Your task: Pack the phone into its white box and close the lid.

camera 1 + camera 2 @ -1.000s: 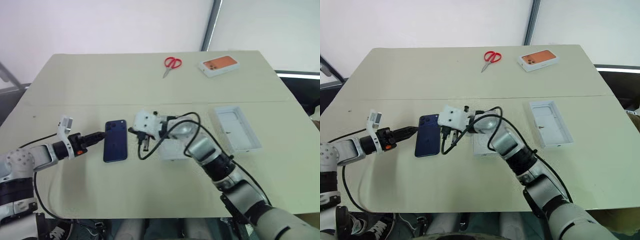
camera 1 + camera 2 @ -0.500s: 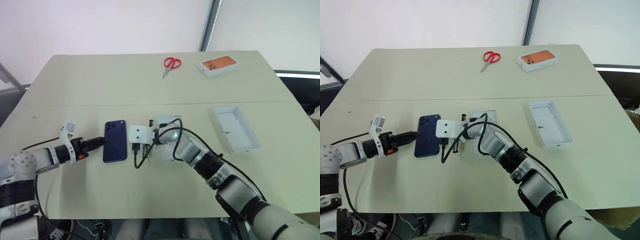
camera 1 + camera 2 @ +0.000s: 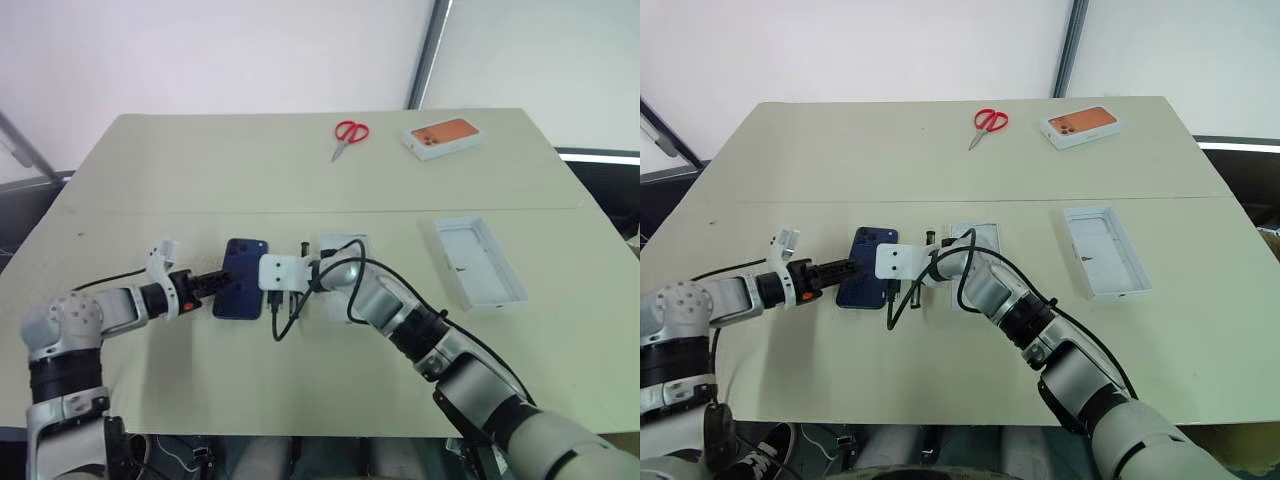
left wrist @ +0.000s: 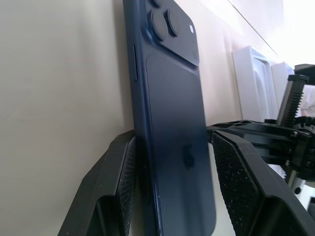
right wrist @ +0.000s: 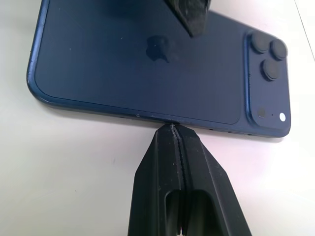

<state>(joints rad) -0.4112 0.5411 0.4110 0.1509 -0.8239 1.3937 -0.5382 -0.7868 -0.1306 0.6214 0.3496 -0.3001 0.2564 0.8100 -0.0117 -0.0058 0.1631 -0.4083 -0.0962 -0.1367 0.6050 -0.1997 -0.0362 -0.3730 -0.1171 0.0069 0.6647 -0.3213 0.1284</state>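
1. Beige table [image 3: 150, 160] under a white wall; scissors [image 3: 347, 133] and orange-picture box [image 3: 443, 136] at the far edge.
2. Phone [image 3: 243, 291] flat, back up, left of white box [image 3: 343, 262]; lid [image 3: 478, 260] well apart on the right.
3. Left gripper [image 4: 172, 162] parted, fingers straddling the phone's left long edge.
4. Right gripper [image 5: 173, 129] pinched closed, tips against the phone's long edge.

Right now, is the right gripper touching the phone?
Touching. The right wrist view shows the shut right gripper pressed tip-first against the phone's long edge, no gap.
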